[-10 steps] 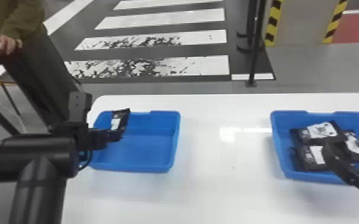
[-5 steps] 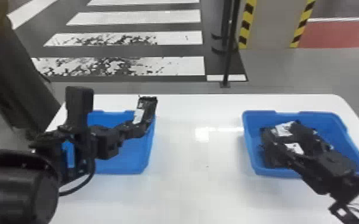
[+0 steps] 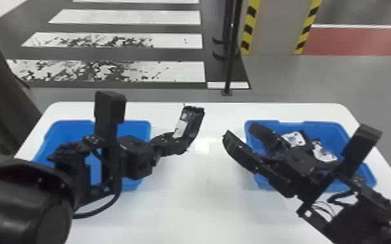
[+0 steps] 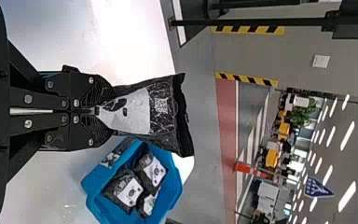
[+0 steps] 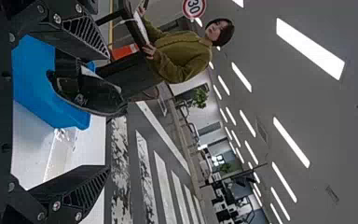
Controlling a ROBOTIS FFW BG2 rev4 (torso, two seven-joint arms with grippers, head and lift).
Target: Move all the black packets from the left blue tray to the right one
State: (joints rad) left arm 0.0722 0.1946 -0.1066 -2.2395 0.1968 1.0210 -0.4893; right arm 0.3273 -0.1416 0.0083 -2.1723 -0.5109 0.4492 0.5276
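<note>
A black packet (image 3: 191, 121) slants up at the centre of the head view, its lower end pinched between the fingers of the left gripper (image 3: 172, 141). Right of it, the right gripper (image 3: 239, 130) has its fingers spread. More black packets (image 3: 324, 153) lie in the right blue tray (image 3: 326, 126), centre right; the left blue tray (image 3: 71, 128) is centre left, both on a white table (image 3: 198, 207).

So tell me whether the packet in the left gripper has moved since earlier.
Yes, rightward in the head view: the packet, earlier over the left blue tray, is now beyond that tray's right edge.
</note>
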